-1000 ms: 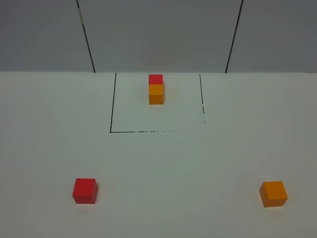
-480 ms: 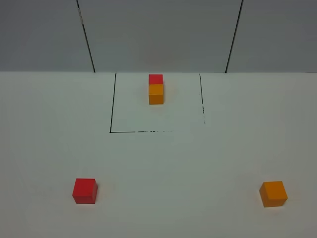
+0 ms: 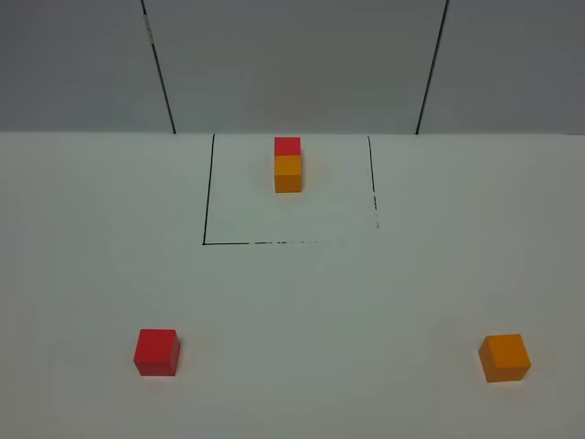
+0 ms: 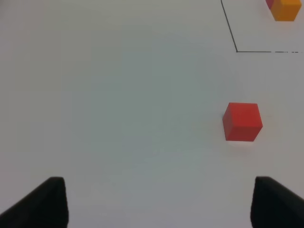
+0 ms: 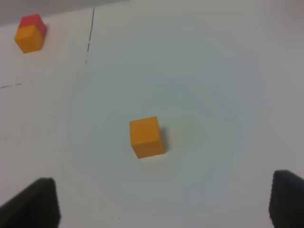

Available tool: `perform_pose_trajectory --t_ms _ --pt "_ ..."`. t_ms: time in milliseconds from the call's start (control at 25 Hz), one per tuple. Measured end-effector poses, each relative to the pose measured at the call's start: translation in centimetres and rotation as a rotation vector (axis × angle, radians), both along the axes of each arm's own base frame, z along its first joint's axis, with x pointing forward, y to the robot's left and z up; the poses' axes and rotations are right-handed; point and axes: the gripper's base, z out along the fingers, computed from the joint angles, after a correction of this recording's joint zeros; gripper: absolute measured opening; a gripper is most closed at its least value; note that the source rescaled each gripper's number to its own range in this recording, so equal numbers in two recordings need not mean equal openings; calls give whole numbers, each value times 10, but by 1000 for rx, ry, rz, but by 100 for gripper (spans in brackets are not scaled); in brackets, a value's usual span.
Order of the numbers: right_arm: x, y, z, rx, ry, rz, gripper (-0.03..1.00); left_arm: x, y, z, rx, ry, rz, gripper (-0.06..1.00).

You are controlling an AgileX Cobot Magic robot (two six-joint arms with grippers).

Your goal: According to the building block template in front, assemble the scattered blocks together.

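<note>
The building block template (image 3: 287,165), a small red cube joined behind an orange one, stands at the far middle of the white table; it also shows as the template (image 4: 285,8) and template (image 5: 30,34) in the wrist views. Of the scattered blocks, the red cube (image 3: 156,352) lies near left and the orange cube (image 3: 505,358) near right. My left gripper (image 4: 159,204) is open and holds nothing, with the red cube (image 4: 242,122) ahead of it toward one finger. My right gripper (image 5: 161,202) is open and holds nothing, with the orange cube (image 5: 147,137) ahead between its fingers. Neither arm shows in the high view.
A black outlined square (image 3: 228,243) is drawn on the table around the template. A grey panelled wall (image 3: 292,64) closes off the far edge of the table.
</note>
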Motion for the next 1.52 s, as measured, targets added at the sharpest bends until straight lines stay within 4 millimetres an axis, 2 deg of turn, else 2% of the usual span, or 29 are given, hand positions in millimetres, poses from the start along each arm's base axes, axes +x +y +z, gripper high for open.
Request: perform_pose_trajectory --t_ms 1520 --pt "0 0 0 0 0 0 79 0 0 0 0 0 0 66"
